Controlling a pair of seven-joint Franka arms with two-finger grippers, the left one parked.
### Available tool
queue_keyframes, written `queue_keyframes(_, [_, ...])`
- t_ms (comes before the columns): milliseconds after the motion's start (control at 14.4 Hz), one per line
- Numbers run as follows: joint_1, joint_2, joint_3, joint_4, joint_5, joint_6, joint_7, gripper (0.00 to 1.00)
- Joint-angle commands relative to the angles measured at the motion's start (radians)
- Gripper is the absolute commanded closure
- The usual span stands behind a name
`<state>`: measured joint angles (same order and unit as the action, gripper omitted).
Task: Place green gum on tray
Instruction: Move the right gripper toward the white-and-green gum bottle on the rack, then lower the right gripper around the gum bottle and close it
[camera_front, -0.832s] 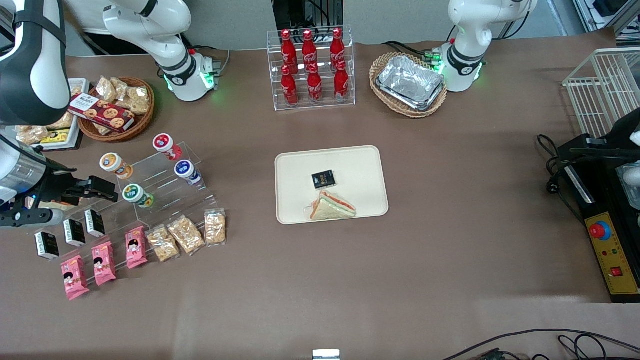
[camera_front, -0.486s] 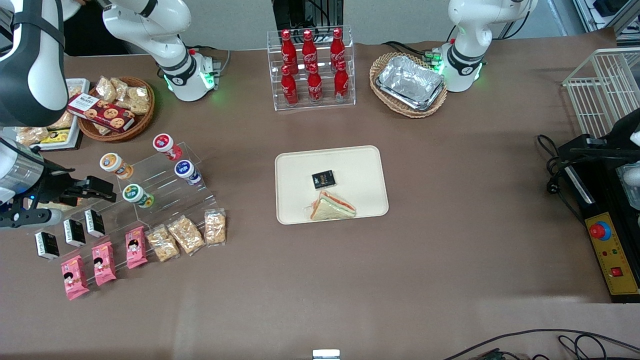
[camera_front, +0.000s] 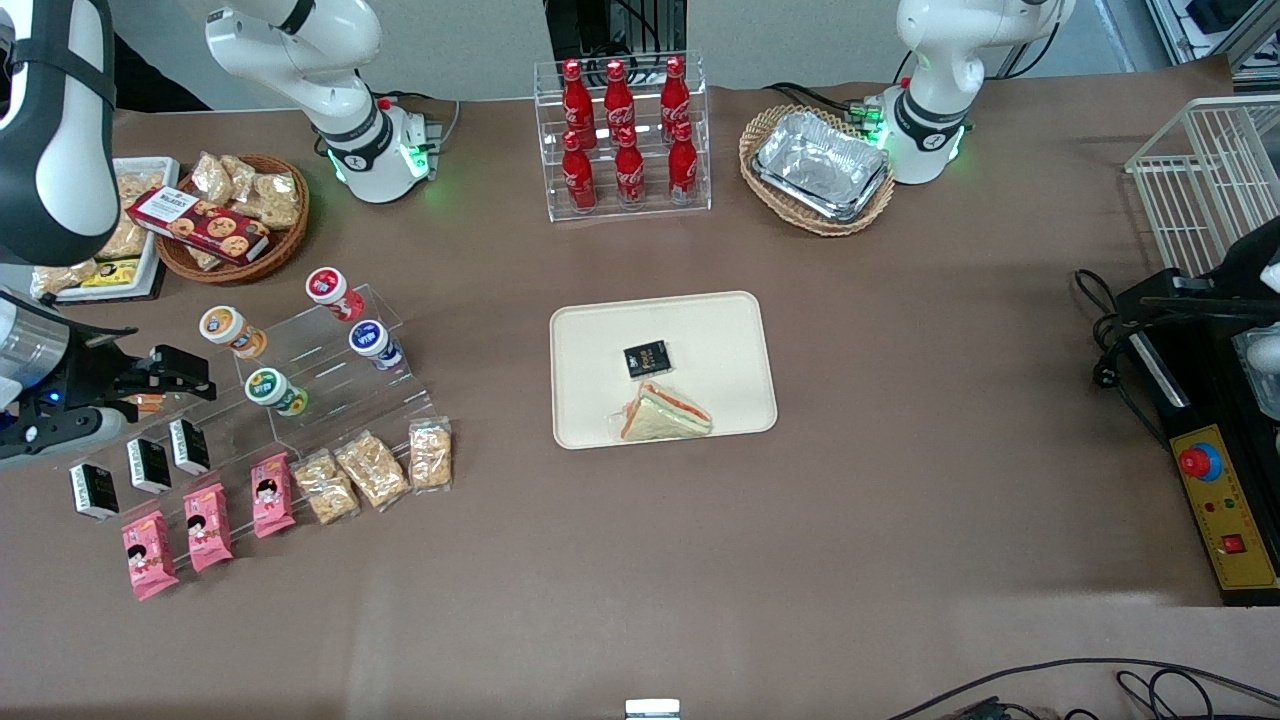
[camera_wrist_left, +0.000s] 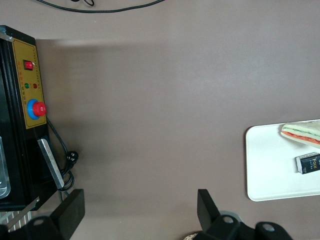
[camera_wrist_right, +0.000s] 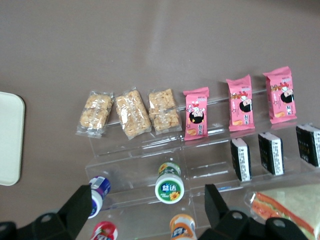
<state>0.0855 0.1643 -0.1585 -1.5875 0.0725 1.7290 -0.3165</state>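
The gripper (camera_front: 185, 368) hangs with fingers spread and empty, near the green gum (camera_front: 270, 388) — which sits on the clear stepped stand (camera_front: 330, 385). The tray (camera_front: 610, 330), well apart toward the table's middle, holds a sandwich (camera_front: 665, 412).

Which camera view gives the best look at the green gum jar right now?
The right wrist view: the green gum lies on the clear shelf between the open hand's fingers, lid print facing the lens. The front view shows it smaller, with the hand apart from it. The left wrist view misses it.
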Motion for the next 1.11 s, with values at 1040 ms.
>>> queue_keyframes(1040, [-0.027, -0.181, -0.006, -0.713, -0.013, 0.668, -0.271, 0.00])
